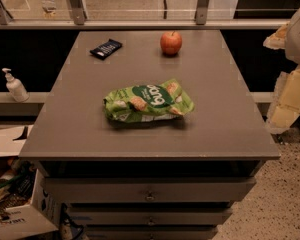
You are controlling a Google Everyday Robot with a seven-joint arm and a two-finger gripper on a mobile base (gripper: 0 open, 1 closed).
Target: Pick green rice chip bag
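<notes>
Camera view, looking down at an angle on a grey rectangular tabletop set over a stack of grey drawers with small central pulls; the lowest drawer is cut off by the bottom border. The crinkly light-green rice chip bag, printed with a dark green oval logo in white letters and pictured round chips, lies flat near the middle of the top, slightly toward the near edge, its long side running left to right. The small print along its lower seam cannot be read. A round red apple stands upright near the far edge, well apart from the bag. A small, flat, dark blue wrapper lies to the left of the apple, also near the far edge, its lettering too small to make out. The gripper appears only as blurred pale cream and white shapes at the right border, beyond the right edge of the table and well apart from the bag. It is partly cut off by the border, and whether it is wide or narrow cannot be told. A white pump bottle stands on a pale ledge left of the table. Below it, a white cardboard box is cropped at the corner, its surroundings dark and indistinct. Speckled floor shows at lower right.
</notes>
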